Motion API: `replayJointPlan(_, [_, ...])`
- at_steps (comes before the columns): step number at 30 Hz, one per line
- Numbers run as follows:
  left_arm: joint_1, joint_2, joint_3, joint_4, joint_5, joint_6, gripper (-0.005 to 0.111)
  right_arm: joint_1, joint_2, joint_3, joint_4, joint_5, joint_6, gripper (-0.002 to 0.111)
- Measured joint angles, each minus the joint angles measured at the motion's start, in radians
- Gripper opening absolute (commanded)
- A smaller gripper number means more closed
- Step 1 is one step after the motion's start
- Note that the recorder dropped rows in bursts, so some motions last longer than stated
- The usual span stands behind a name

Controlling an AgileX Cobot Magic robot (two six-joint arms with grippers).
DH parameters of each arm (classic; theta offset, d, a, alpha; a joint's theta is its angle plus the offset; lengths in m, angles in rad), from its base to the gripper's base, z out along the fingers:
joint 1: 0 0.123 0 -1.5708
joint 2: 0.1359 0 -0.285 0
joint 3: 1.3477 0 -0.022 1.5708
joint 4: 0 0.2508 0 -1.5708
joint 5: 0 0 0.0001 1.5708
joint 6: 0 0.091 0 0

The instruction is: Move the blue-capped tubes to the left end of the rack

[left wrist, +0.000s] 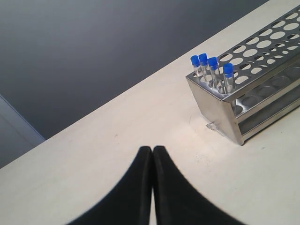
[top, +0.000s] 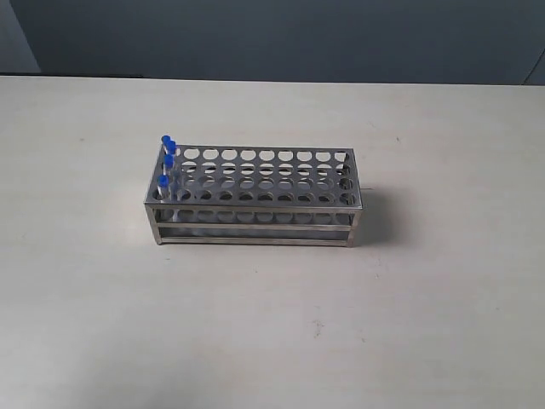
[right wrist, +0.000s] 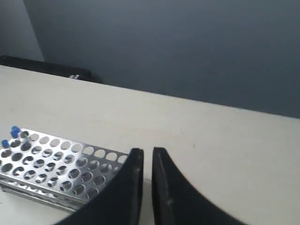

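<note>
The silver metal rack (top: pixel 255 210) stands in the middle of the table. Four blue-capped tubes (top: pixel 167 160) stand upright in the holes at its left end, one behind the other. In the left wrist view the tubes (left wrist: pixel 211 65) rise at the near end of the rack (left wrist: pixel 215 108), and my left gripper (left wrist: pixel 153 149) is shut on nothing, off the rack over bare table. My right gripper (right wrist: pixel 147 151) is beside the rack's other end (right wrist: pixel 42 192), its fingers nearly together with nothing between them. Two blue caps (right wrist: pixel 14 131) show at the far end. Neither gripper appears in the exterior view.
The pale table (top: pixel 409 307) spreads on all sides of the rack. A dark wall (top: pixel 272 34) runs behind the table's far edge. All other rack holes stand empty.
</note>
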Motion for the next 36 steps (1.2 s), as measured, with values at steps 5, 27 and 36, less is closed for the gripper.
replayJointPlan(5, [0.0, 0.0, 0.0, 0.0, 0.0, 0.0, 0.001, -0.226, -0.28, 0.362, 0.303, -0.126, -0.243, 0.008])
replayJointPlan(27, [0.0, 0.0, 0.0, 0.0, 0.0, 0.0, 0.001, -0.509, -0.724, 0.779, 0.454, -0.156, -0.378, 0.008])
replayJointPlan(36, [0.0, 0.0, 0.0, 0.0, 0.0, 0.0, 0.001, -0.509, -0.724, 0.779, 0.454, -0.156, -0.378, 0.008])
